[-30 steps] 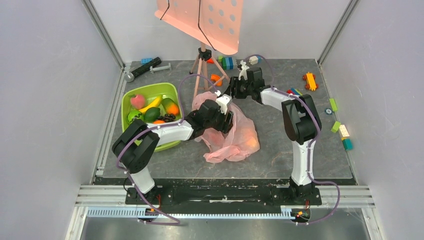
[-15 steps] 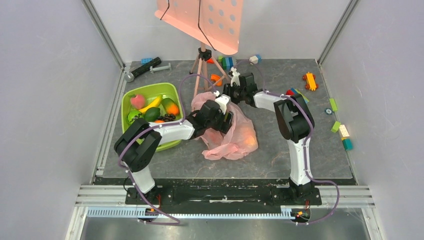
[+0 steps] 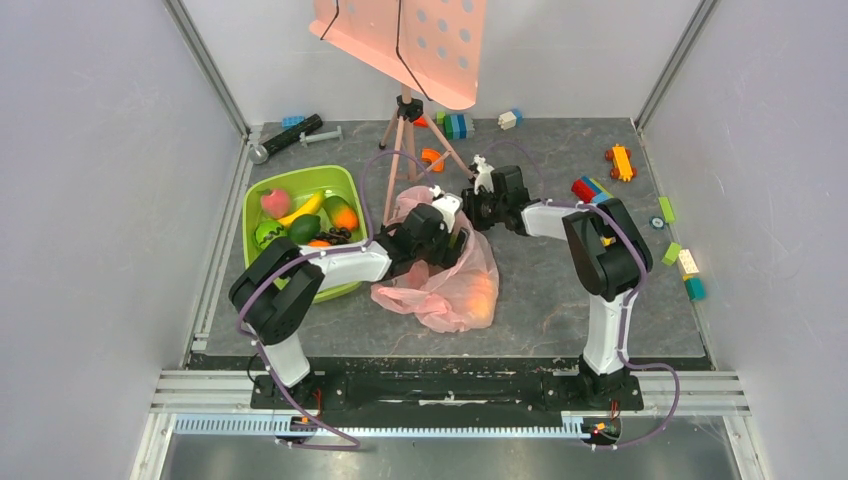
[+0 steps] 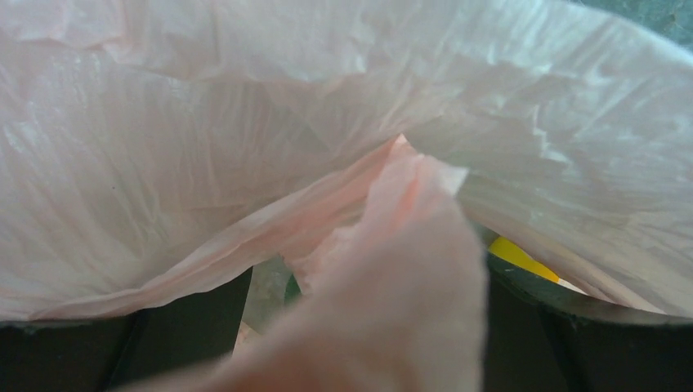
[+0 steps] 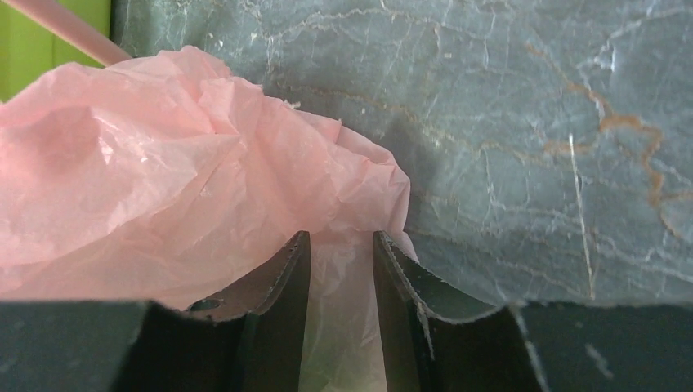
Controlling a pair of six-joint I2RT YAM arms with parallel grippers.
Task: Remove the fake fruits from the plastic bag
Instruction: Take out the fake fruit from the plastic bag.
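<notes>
Green tub (image 3: 262, 185) of fake fruits (image 3: 305, 218)

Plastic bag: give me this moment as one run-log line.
plastic bag crumpled mid-table | left gripper buried in bag, jaws hidden | right gripper narrow gap, film between fingers | green bin holds fruits

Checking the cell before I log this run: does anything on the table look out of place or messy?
Mostly the plastic bag: it lies crumpled mid-table, with both hands at its far side. Loose toy blocks and an orange toy car are scattered near the right edge. The fruits in the green bin look tidy.
</notes>
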